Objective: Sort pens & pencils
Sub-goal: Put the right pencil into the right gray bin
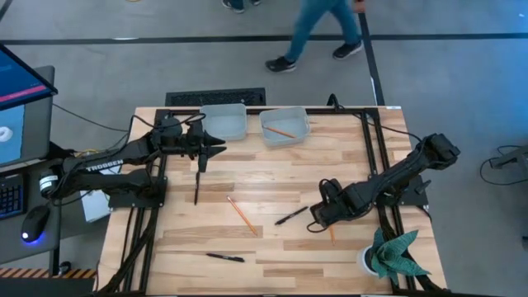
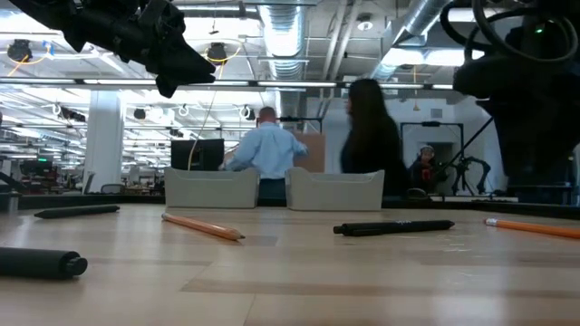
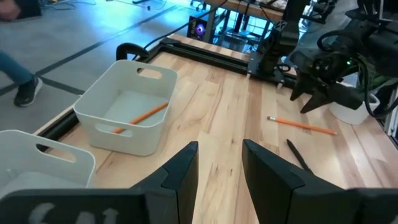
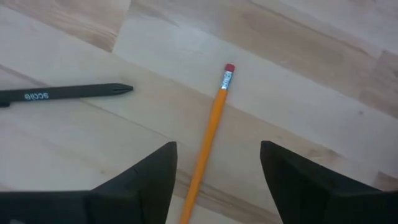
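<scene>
Three black pens lie flat on the table: one [image 1: 198, 183] below my left gripper, one [image 1: 293, 215] in the middle, one [image 1: 224, 257] near the near edge. An orange pencil [image 1: 241, 213] lies mid-table. Another pencil [image 4: 208, 140] lies under my right gripper [image 4: 217, 180], which is open with a finger on either side of it, not touching. A third pencil [image 3: 140, 115] lies in the right-hand white bin [image 1: 285, 125]. My left gripper [image 3: 221, 168] is open, raised beside the left bin [image 1: 223, 120].
The two white bins stand side by side at the far edge. A potted green plant [image 1: 388, 256] sits at the near right corner, close to my right arm. Black frame rails [image 1: 375, 157] run along both sides. People [image 2: 372, 136] move beyond the far edge.
</scene>
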